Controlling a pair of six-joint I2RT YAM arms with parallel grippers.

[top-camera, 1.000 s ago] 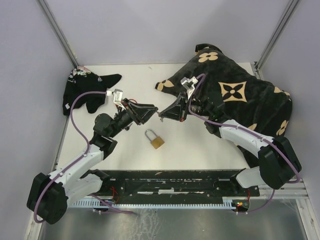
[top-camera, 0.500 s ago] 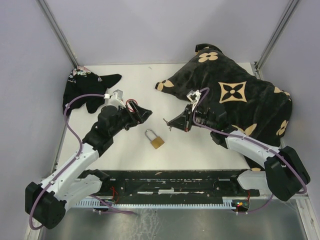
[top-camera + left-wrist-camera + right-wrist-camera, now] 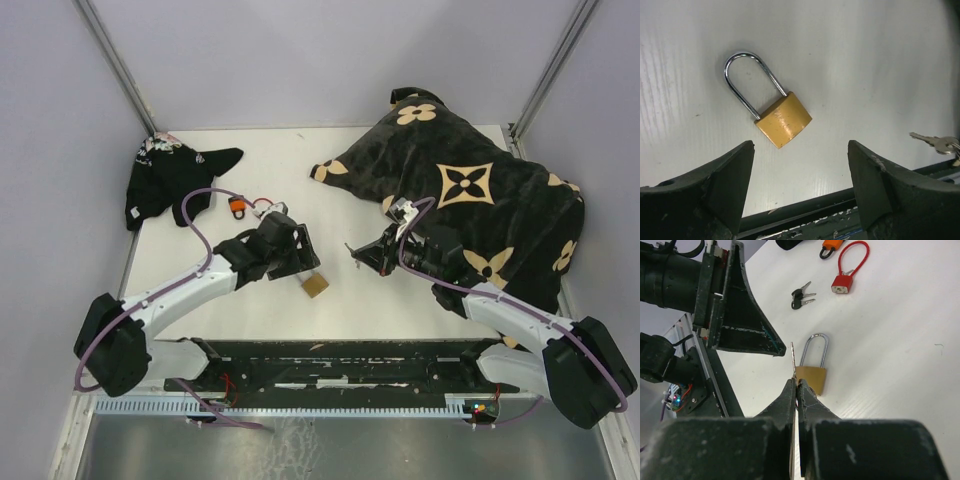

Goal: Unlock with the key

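Observation:
A brass padlock [image 3: 784, 120] with a steel shackle lies flat on the white table; its body also shows in the top view [image 3: 316, 286]. My left gripper [image 3: 300, 264] hovers right over it, open and empty, with the fingers [image 3: 725, 185] wide apart on the near side of the lock. My right gripper [image 3: 364, 255] is just right of the lock, shut on a small silver key [image 3: 792, 356] whose blade sticks out past the tips. In the right wrist view the gripper [image 3: 797, 384] points at the padlock [image 3: 811, 378]. A key [image 3: 935, 142] shows at the left wrist view's right edge.
An orange lock [image 3: 238, 206] and a red cable lock [image 3: 842, 284] lie behind the left arm, with black-headed keys [image 3: 800, 297] nearby. A black patterned bag [image 3: 470, 190] fills the back right. A dark cloth [image 3: 165, 180] lies back left. A black rail [image 3: 350, 365] runs along the near edge.
The two grippers have drawn apart from the middle. My left gripper swung toward the near side, over the padlock. My right gripper drew back right and nearer, still holding the key.

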